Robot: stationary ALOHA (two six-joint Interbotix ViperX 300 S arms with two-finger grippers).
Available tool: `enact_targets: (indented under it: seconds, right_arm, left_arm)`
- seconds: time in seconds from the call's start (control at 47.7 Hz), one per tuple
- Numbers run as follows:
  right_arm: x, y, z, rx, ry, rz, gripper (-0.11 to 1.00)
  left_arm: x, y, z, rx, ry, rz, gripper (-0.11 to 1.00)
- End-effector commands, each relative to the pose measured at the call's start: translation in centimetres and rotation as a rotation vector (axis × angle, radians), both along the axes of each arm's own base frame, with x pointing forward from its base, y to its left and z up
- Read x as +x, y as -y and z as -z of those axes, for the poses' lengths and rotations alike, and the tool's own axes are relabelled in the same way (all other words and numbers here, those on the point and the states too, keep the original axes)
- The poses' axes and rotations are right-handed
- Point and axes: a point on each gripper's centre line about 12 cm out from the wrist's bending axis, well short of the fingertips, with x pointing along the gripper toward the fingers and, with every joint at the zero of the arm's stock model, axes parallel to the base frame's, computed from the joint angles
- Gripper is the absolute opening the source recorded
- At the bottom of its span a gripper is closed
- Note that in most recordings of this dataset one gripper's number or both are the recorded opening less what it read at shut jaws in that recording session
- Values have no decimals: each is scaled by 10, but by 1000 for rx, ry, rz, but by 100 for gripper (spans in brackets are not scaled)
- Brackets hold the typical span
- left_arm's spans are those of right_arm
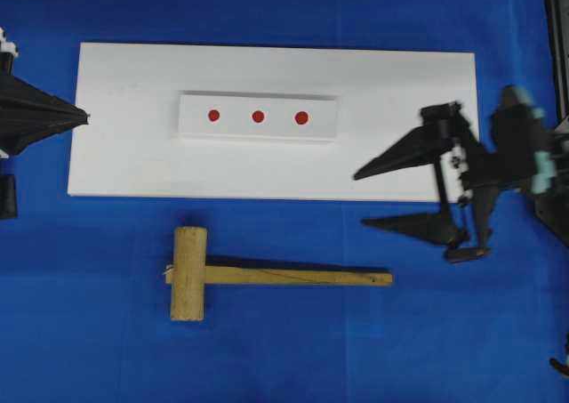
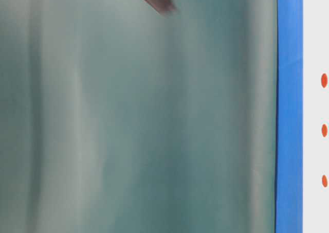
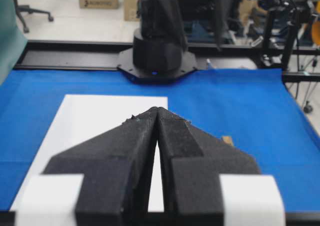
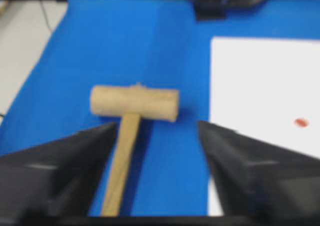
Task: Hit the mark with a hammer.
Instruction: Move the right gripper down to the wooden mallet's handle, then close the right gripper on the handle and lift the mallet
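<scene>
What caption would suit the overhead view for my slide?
Open right end effector near the pale wooden mallet lying on blue cloth, beside a white board bearing three red dots.

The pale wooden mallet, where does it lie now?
In the overhead view, the pale wooden mallet lies on the blue cloth, just below the white board.
</scene>
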Motion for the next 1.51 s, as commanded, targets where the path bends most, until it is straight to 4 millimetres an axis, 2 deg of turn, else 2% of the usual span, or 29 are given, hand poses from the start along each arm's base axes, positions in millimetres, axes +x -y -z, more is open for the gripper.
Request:
enact_targets:
  seconds: [0.0, 0.042, 0.084, 0.315, 0.608, 0.986, 1.385, 1.489]
  right_arm:
    - [21, -12, -1, 16, -2, -18, 78]
    - [30, -17, 3, 23, -20, -21, 88]
    - [38, -21, 6, 35, -35, -21, 91]
    - [80, -34, 41, 106, -122, 27, 87]
    - [111, -58, 85, 154, -155, 61, 87]
    - [128, -77, 144, 153, -238, 89, 87]
    - [133, -74, 169, 138, -275, 112, 86]
    - [134, -70, 173, 122, -285, 117, 83]
  left_arm:
    - [2, 0, -6, -1, 15, 0, 0]
    - [2, 0, -6, -1, 14, -2, 0]
    - [2, 0, -6, -1, 15, 0, 0]
    - [2, 0, -6, -1, 15, 0, 0]
    - [1, 0, -3, -1, 8, -2, 0]
    - [1, 0, -1, -3, 3, 0, 0]
    - [1, 0, 0, -3, 2, 0, 0]
    - [1, 0, 0, -3, 2, 0, 0]
